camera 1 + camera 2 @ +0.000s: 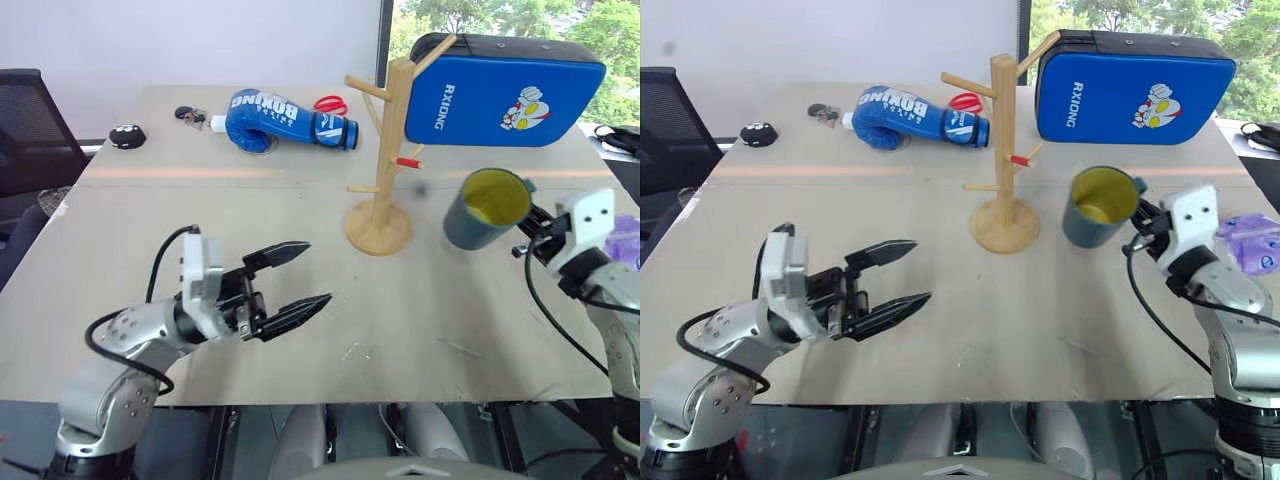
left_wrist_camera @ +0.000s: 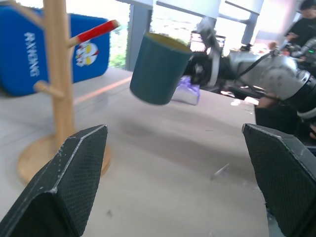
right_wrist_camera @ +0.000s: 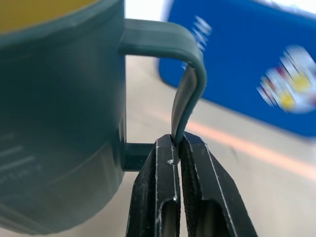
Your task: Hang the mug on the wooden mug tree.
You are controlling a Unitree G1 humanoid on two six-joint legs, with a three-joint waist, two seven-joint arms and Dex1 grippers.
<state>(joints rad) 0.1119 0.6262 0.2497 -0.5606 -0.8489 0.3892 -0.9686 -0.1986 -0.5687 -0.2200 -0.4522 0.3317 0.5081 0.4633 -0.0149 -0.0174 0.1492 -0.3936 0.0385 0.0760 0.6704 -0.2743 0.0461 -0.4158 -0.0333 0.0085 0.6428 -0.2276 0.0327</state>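
Gripping the mug [image 1: 487, 208] by its handle [image 3: 185, 74], the right gripper [image 3: 177, 144] has its fingers pinched tight on the loop. Mug held clear above the table [image 1: 300, 260], tilted, yellow inside facing up and right, just right of the tree [image 1: 383, 150] and apart from it, near the red-tipped peg [image 1: 409, 161]. Left gripper [image 1: 297, 281] hovers over the table's near left, fingers wide and empty. Boxing glove [image 1: 285, 120] and blue pad [image 1: 505, 92] lie behind.
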